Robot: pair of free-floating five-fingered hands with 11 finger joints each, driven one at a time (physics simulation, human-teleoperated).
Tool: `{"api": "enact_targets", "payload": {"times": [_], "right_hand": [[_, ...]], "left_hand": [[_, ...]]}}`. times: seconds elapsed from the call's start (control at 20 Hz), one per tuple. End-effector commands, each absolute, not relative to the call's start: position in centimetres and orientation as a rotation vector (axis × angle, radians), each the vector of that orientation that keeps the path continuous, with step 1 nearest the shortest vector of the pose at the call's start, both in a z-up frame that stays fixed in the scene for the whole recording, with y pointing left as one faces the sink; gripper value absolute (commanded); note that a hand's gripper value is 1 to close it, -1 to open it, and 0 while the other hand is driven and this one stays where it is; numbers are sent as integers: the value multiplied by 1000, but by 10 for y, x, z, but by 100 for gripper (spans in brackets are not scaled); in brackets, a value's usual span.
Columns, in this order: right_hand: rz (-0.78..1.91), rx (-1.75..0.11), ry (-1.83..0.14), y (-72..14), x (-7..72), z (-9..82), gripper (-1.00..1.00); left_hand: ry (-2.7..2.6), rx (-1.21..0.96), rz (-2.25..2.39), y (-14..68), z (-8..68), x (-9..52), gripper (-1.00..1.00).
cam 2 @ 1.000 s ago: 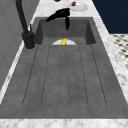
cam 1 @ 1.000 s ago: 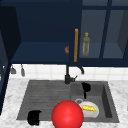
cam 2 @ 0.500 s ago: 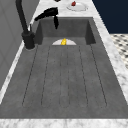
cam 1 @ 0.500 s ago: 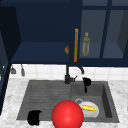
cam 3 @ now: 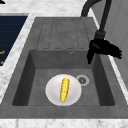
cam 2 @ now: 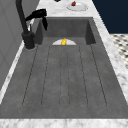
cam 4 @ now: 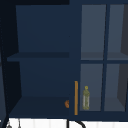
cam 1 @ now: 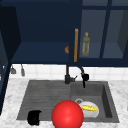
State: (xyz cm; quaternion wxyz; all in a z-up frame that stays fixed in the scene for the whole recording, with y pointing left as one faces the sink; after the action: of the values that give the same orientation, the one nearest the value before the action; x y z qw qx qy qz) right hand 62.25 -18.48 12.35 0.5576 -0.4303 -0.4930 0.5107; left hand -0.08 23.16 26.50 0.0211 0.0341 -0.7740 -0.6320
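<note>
At the front left corner of the sink (cam 1: 23, 105), over the ribbed draining board (cam 2: 65, 75), the left hand (cam 1: 34, 117) hangs as a compact black shape; how it is closed or spread cannot be told. Just to its right, at the sink's front edge, a large red ball (cam 1: 67, 115) fills the foreground and covers part of the basin's near rim. Behind it, at the middle of the sink's back edge, stands the black faucet (cam 2: 25, 27), its spout arching toward the basin on the right. The right hand (cam 3: 105, 48) is below and behind the spout's outlet end, not touching it, above the basin's back wall. Below, on the basin floor, lies a white plate (cam 3: 52, 93) with a yellow corn cob (cam 3: 64, 89) lengthwise on it, and the drain (cam 3: 82, 80) just beside the plate. Above the sink, the wall cabinet (cam 4: 42, 57) is open, and a greenish bottle (cam 4: 86, 98) stands behind the glass to the right of its orange handle (cam 4: 76, 97).
</note>
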Motion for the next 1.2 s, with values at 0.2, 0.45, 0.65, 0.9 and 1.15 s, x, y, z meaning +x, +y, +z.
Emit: {"api": "enact_targets", "payload": {"times": [0.2, 0.45, 0.65, 0.9, 1.15], "right_hand": [[1243, -977, -1130, -168, 647, 120, -100], [1218, -1004, -1080, -154, 638, 111, -100], [1188, -1088, -1093, -135, 619, 110, -100], [1224, -1142, -1074, -120, 607, 127, -100], [1227, -1183, -936, -117, 613, 131, -100]], "left_hand": [[-2399, 106, -1959, 232, 265, -1, 0], [-2399, 106, -1959, 232, 265, -1, 0], [-2399, 106, -1959, 232, 265, -1, 0], [-2399, 106, -1959, 232, 265, -1, 0], [-2399, 106, -1959, 232, 265, -1, 0]]}}
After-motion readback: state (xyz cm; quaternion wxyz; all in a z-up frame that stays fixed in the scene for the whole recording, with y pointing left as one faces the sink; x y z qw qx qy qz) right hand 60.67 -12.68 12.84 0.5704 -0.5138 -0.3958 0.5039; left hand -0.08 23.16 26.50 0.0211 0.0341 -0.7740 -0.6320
